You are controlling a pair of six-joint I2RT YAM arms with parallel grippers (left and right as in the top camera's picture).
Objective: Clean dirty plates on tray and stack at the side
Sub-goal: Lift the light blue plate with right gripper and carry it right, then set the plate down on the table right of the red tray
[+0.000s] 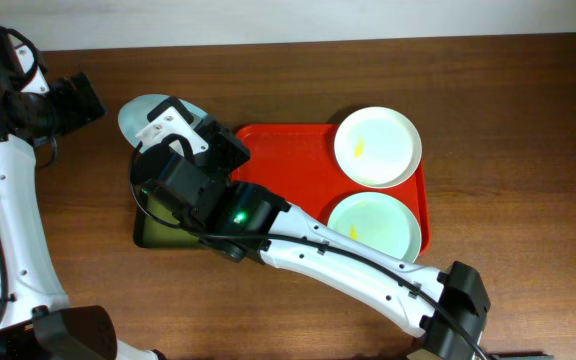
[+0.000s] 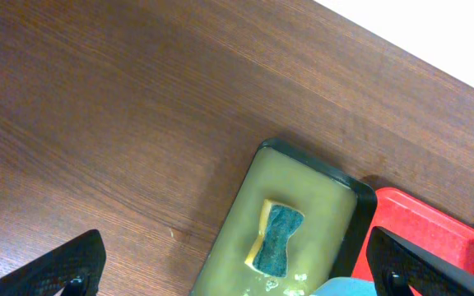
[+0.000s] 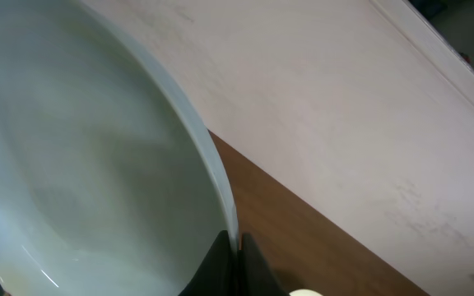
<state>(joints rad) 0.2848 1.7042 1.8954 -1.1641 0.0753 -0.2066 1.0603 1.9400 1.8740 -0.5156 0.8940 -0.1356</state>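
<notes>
My right gripper point(image 1: 190, 128) is shut on the rim of the light blue plate point(image 1: 148, 108) and holds it over the table left of the red tray point(image 1: 288, 160). The right wrist view shows that plate point(image 3: 81, 148) filling the left half of the frame with my fingers point(image 3: 234, 251) pinched on its edge. The white plate point(image 1: 377, 146), with a yellow smear, and the mint green plate point(image 1: 373, 222) lie on the tray's right half. My left gripper point(image 2: 237, 267) is open and empty above the table left of the dark green tray point(image 2: 303, 222), which holds a yellow and green sponge point(image 2: 275, 238).
The dark green tray point(image 1: 153, 232) lies left of the red tray, mostly hidden under my right arm. A corner of the red tray point(image 2: 426, 238) and a bit of blue plate point(image 2: 348, 288) show in the left wrist view. Bare wooden table lies around.
</notes>
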